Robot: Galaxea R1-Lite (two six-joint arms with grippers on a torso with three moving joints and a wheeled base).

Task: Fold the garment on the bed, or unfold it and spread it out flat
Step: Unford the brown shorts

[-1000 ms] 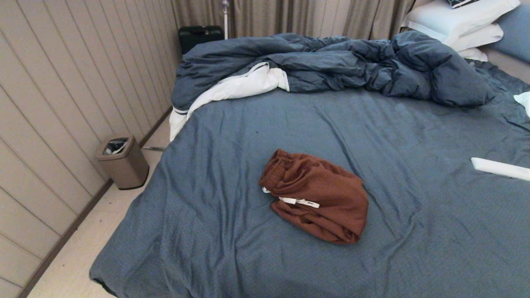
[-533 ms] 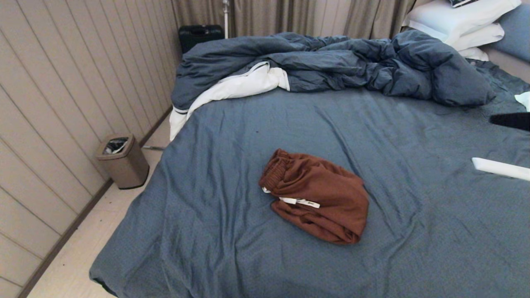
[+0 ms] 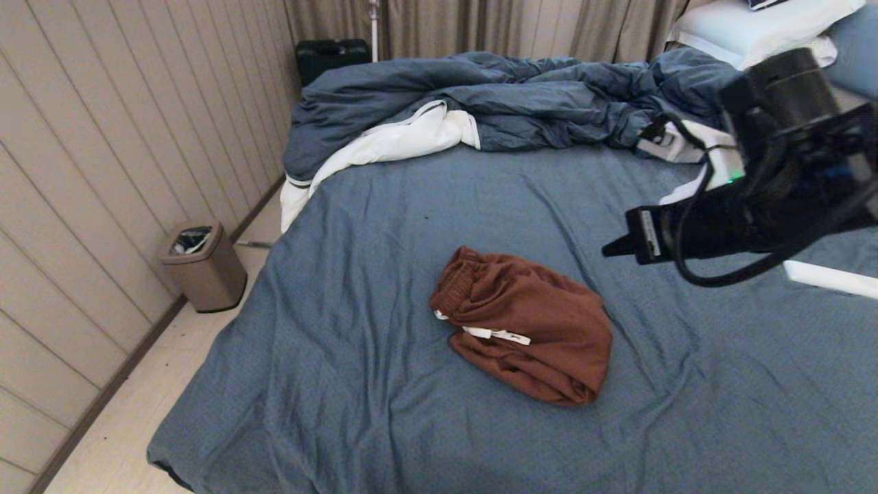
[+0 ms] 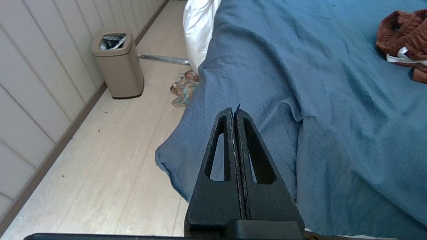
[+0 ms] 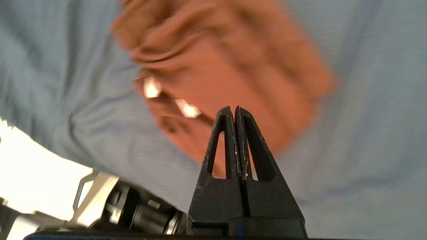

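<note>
Right pincer (image 3: 610, 251) closed above garment (image 3: 525, 322)

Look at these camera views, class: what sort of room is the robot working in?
Most likely a bedroom: a large bed with a rumpled duvet, white pillows, and curtains behind.

right arm: reaching in from the right, raised
right gripper (image 5: 235, 110): fingers pressed together, nothing held
left gripper (image 4: 234, 111): fingers closed too, empty

Right gripper (image 5: 234, 111) above the garment (image 5: 230, 73)
Black fingers pressed together, nothing between them; blurred rust-brown shorts bunched on the blue bed (image 5: 367, 116); white drawstring (image 5: 186, 109) visible.
</note>
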